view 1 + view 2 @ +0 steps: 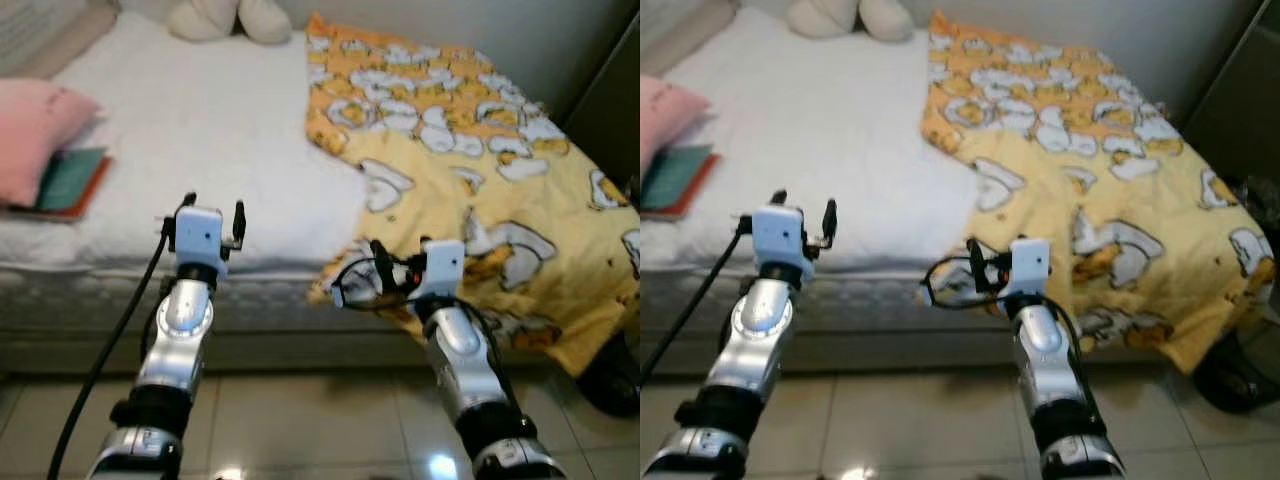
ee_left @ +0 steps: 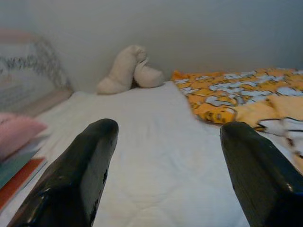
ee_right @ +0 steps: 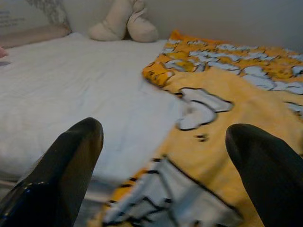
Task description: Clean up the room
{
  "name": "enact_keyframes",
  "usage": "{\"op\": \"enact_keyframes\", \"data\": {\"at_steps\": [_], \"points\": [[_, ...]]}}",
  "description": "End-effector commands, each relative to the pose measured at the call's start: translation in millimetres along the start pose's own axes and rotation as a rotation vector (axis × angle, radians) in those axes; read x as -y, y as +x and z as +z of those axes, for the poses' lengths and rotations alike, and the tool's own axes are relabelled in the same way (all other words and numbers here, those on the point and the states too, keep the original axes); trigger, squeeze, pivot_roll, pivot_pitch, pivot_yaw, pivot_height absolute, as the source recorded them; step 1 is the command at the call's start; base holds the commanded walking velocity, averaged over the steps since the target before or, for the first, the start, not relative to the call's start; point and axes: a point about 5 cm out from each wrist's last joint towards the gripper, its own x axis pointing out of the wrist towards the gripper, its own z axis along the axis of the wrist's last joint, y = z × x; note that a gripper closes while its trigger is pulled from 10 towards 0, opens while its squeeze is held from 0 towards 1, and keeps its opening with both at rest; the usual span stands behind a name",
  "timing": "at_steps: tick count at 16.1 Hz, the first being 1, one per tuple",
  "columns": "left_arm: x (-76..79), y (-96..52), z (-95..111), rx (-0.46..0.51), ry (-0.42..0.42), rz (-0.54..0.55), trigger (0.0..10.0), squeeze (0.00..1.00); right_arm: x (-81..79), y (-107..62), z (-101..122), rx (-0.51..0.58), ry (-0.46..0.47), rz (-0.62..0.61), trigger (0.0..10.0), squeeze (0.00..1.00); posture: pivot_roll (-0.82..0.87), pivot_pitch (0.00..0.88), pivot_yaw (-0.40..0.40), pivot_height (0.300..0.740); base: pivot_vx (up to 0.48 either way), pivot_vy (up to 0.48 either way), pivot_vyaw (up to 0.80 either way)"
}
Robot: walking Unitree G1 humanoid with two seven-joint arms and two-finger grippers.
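Observation:
A yellow blanket (image 1: pixel 470 170) with a white and orange cartoon print covers the right half of the bed and hangs over its front edge. The white sheet (image 1: pixel 200 130) on the left half is bare. My left gripper (image 1: pixel 214 210) is open, held at the bed's front edge over the sheet, nothing between its fingers (image 2: pixel 90 161). My right gripper (image 1: pixel 400 253) is open too, just in front of the blanket's hanging edge (image 3: pixel 189 189), apart from it. A pink pillow (image 1: pixel 35 130) lies at the bed's left, with a teal and orange book stack (image 1: pixel 75 185) beside it.
A cream plush toy (image 1: pixel 225 18) sits at the head of the bed against the wall. A dark piece of furniture (image 1: pixel 615 100) stands at the right, and a dark object (image 1: pixel 610 380) lies on the tiled floor (image 1: pixel 300 420) under the blanket's corner.

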Motion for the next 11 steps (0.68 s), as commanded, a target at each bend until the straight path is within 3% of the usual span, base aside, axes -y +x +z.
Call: {"op": "enact_keyframes", "data": {"at_steps": [1,2,5,8,11], "points": [[19.4,-2.6,-2.3,-0.021,0.073,-0.109,10.0,0.00,12.4,-8.8,-5.2,-0.014,-0.024,-0.029,10.0,0.00,-0.05,0.000,-0.043,0.740,0.000,-0.469,0.00],[23.8,-3.5,-4.9,-0.034,0.117,-0.150,10.0,0.00,12.8,-12.5,-12.8,-0.051,-0.032,-0.029,10.0,0.00,-0.05,0.000,-0.036,0.740,0.000,-0.461,0.00],[15.0,-0.5,-12.8,-0.113,0.070,-0.116,10.0,0.00,2.3,-6.3,-14.0,-0.054,-0.032,-0.017,10.0,0.00,-0.04,0.000,0.001,0.740,0.000,0.000,0.00],[-8.7,3.5,-2.3,-0.085,0.091,-0.031,10.0,0.00,-18.0,7.7,-11.6,-0.069,-0.010,0.055,10.0,0.00,0.08,0.001,-0.042,0.740,0.000,0.000,0.00],[-26.6,-7.4,-8.9,-0.118,0.110,0.057,10.0,0.00,-35.8,18.9,-7.2,-0.083,-0.020,0.158,10.0,0.00,0.17,0.019,-0.118,0.740,0.000,0.000,0.00]]}}
